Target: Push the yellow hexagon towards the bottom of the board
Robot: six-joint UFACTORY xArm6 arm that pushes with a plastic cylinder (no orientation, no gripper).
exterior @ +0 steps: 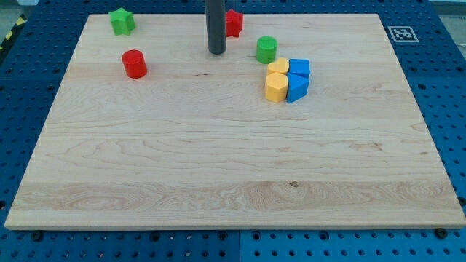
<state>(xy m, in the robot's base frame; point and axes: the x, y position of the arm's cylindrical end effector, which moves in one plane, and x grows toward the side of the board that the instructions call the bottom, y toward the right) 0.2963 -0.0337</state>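
Note:
The yellow hexagon (275, 87) sits right of the board's centre, in the upper half. It touches a second yellow block (277, 68) just above it and a blue block (297, 89) on its right. Another blue block (299, 68) lies above that one. My tip (216, 52) rests on the board near the view's top, to the upper left of the yellow hexagon and well apart from it. The rod partly hides a red block (233, 23) behind it.
A green cylinder (266, 49) stands just above the yellow-blue cluster. A red cylinder (134, 64) sits at the upper left. A green star-like block (121, 21) lies near the top left corner. The wooden board (218, 167) rests on a blue pegboard table.

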